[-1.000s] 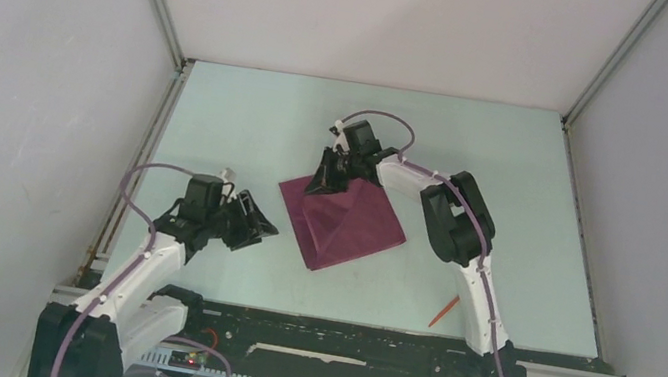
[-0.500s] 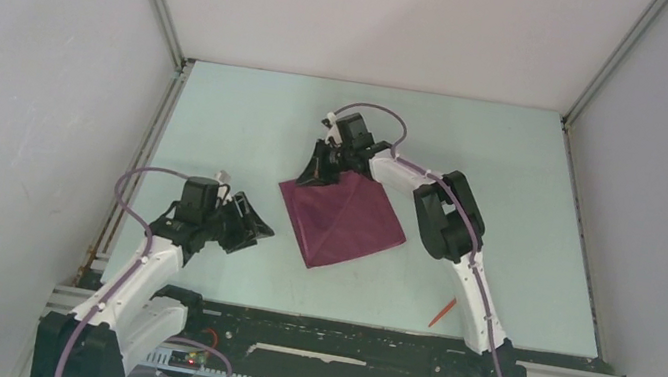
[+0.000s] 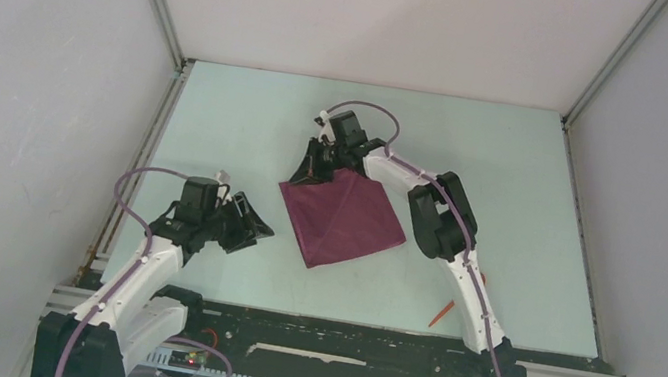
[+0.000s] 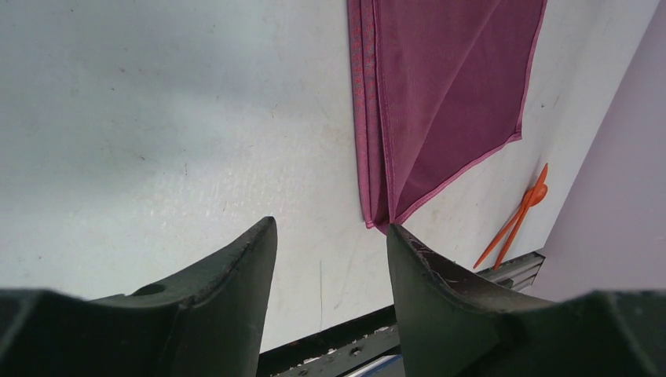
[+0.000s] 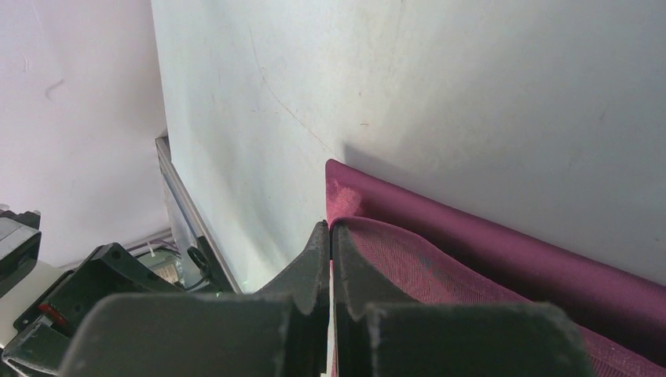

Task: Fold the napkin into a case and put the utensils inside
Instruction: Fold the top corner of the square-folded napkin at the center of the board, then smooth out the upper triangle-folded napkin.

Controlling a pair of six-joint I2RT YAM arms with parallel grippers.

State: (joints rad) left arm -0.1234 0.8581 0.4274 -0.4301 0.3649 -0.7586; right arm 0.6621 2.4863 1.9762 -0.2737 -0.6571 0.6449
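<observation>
The plum napkin lies folded on the table as a tilted square; the left wrist view shows its layered edge. My right gripper is at its far left corner, shut on the edge of the top layer, which arches up to the fingertips above the lower layer. My left gripper hovers open and holds nothing, left of the napkin, with bare table between its fingers. The two orange-red utensils lie crossed near the front edge, right of the napkin.
White walls close in the table on three sides. A metal rail runs along the left edge. The black base rail lies along the front. The right arm's elbow stands just right of the napkin.
My right gripper has carried the napkin's top layer leftward and slightly back, to the far left corner. The left arm has barely moved.
</observation>
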